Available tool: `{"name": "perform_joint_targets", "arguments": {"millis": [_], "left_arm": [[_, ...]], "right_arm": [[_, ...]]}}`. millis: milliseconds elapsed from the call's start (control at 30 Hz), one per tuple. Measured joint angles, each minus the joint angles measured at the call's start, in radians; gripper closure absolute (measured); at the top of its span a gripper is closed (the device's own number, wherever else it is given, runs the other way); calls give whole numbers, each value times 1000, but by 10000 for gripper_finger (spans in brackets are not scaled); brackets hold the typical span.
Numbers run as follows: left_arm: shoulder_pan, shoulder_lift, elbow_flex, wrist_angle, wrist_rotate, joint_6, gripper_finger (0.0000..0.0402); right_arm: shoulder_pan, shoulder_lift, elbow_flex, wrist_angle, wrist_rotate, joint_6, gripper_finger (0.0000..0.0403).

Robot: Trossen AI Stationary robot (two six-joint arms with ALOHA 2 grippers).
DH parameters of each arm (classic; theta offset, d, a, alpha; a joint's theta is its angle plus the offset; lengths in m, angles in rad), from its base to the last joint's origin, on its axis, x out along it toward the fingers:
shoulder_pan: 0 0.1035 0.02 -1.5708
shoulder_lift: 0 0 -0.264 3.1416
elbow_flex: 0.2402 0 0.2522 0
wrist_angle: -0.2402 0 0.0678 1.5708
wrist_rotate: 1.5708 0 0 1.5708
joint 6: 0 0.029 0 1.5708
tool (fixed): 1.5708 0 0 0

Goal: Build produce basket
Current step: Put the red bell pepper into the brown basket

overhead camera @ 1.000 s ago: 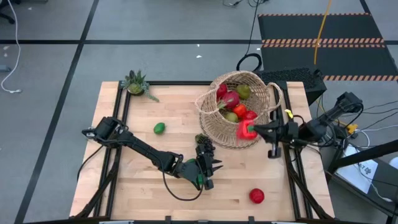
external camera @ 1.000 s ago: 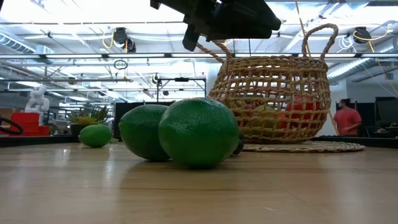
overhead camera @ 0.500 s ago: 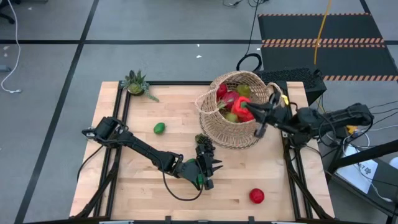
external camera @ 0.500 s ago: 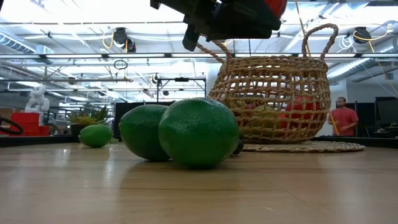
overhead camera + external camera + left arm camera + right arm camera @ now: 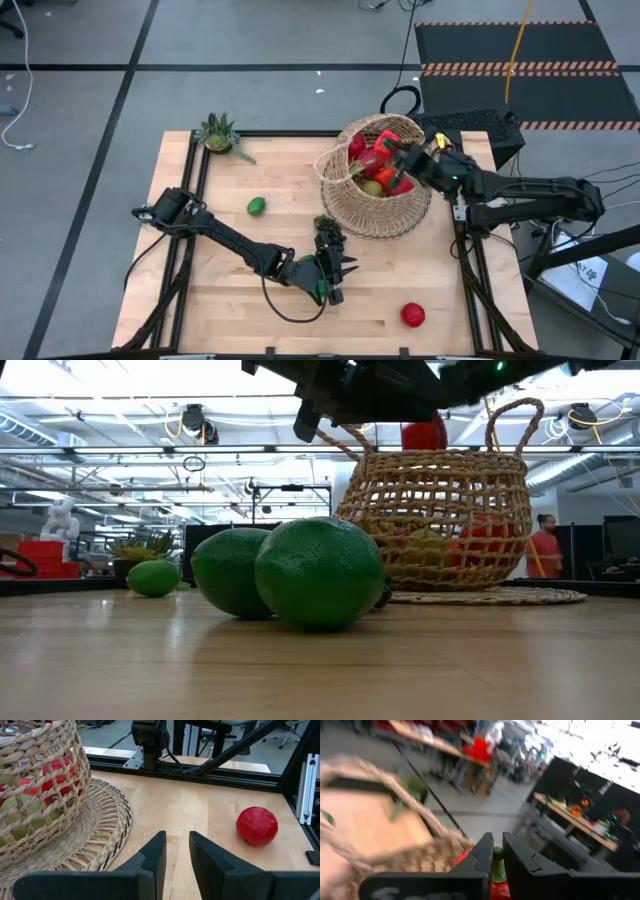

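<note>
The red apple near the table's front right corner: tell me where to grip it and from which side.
Grip the red apple across its widest middle, coming straight down from above. It is round, so no side is better, and it sits alone on open table with room for both fingers. The left gripper is nearest.

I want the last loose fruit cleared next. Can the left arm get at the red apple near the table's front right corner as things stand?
Probably yes. The left gripper hangs low with fingers slightly parted, and the red apple lies beyond it on bare table; nothing stands between them in its wrist view.
</note>
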Motion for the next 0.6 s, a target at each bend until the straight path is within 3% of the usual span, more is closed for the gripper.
{"name": "perform_joint_targets", "arguments": {"millis": [233, 333, 600], "left_arm": [[0, 0, 0, -8, 0, 0, 314], [0, 0, 0, -10, 0, 6, 314], [0, 0, 0, -11, 0, 9, 314]], "right_arm": [[-95, 71, 0, -77, 11, 6, 383], [-117, 92, 0, -84, 58, 5, 383], [-155, 130, 0, -116, 56, 17, 383]]}}
